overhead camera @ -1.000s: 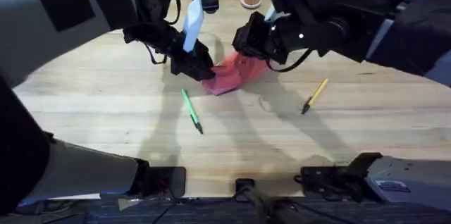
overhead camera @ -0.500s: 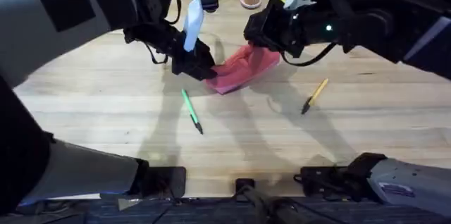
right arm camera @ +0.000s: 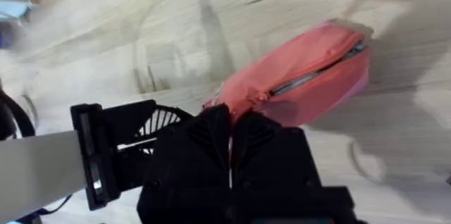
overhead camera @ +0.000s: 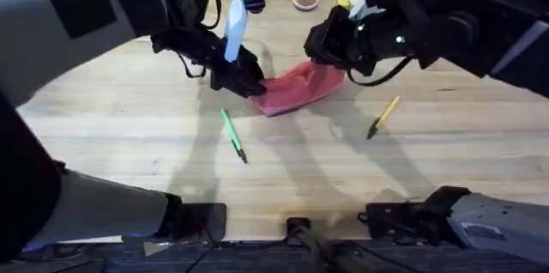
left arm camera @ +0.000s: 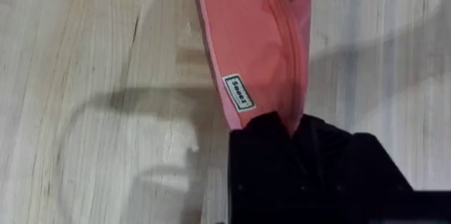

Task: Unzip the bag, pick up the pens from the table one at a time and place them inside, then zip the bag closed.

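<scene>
A pink-red bag (overhead camera: pixel 296 88) lies stretched near the middle of the wooden worktop (overhead camera: pixel 129 127), the left tool (overhead camera: pixel 247 84) pinching its end at nine o'clock and the right tool (overhead camera: pixel 330 60) pinching the zipper short of its end at three o'clock. A green pen (overhead camera: pixel 233 135) lies at seven o'clock from the bag. A yellow pen (overhead camera: pixel 383 116) lies at four o'clock, both apart from it.

A lab-like workbench: plank table (overhead camera: pixel 129 136) with two robot arms mounted at its edge.
</scene>
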